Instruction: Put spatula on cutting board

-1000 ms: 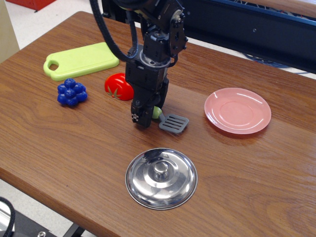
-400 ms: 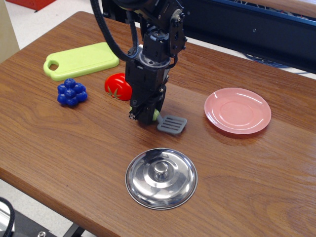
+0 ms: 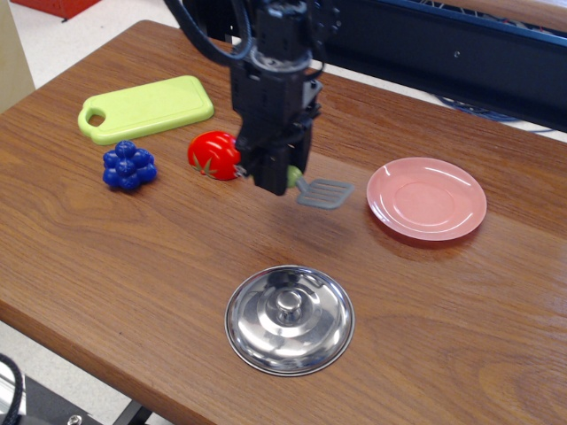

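Note:
My gripper (image 3: 276, 177) is shut on the lime-green handle of the spatula (image 3: 321, 191) and holds it above the table. The grey slotted blade sticks out to the right of the fingers, roughly level; most of the handle is hidden by the fingers. The lime-green cutting board (image 3: 146, 108) lies flat at the back left of the table, its handle hole at the left end. It is well to the left of the gripper, with nothing on it.
A red tomato (image 3: 213, 155) sits just left of the gripper. A blue grape cluster (image 3: 128, 166) lies below the board. A round pink plate (image 3: 426, 197) is at the right. A steel lid (image 3: 290, 319) with a knob lies near the front edge.
The gripper has risen from the table with the spatula in it; the blade has come up off the wood and sits higher and slightly right.

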Tool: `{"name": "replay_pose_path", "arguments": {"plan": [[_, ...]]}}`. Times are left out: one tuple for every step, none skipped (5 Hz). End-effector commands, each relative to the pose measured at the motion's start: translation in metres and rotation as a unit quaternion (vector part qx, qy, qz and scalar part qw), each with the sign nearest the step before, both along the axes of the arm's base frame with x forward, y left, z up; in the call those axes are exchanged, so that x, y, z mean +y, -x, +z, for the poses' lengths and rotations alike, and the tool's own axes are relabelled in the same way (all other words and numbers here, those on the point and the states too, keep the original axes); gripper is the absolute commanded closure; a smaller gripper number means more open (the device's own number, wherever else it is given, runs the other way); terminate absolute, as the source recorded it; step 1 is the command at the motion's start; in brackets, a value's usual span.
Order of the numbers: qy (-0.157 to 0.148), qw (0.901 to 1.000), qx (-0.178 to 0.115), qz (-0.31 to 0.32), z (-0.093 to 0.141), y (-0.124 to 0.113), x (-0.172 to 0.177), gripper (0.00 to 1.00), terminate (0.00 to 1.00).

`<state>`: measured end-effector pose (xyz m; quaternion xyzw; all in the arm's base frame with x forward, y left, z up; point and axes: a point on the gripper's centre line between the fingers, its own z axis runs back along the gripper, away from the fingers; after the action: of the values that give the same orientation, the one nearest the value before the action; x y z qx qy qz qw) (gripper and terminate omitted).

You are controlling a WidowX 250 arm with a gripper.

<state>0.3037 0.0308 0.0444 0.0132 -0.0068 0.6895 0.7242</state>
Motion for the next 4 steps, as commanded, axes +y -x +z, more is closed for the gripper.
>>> {"name": "replay_pose_path", "arguments": {"plan": [[-0.01,0.9973,-0.072,-0.008,0.032,-0.011,0.046,1.0,0.0],[-0.011,0.996,-0.088,0.011,0.038,-0.023,0.07,1.0,0.0],[-0.006,0.9944,-0.097,0.042,0.043,-0.037,0.093,1.0,0.0],[-0.025,0.9916,-0.098,0.08,0.036,-0.048,0.113,1.0,0.0]]}}
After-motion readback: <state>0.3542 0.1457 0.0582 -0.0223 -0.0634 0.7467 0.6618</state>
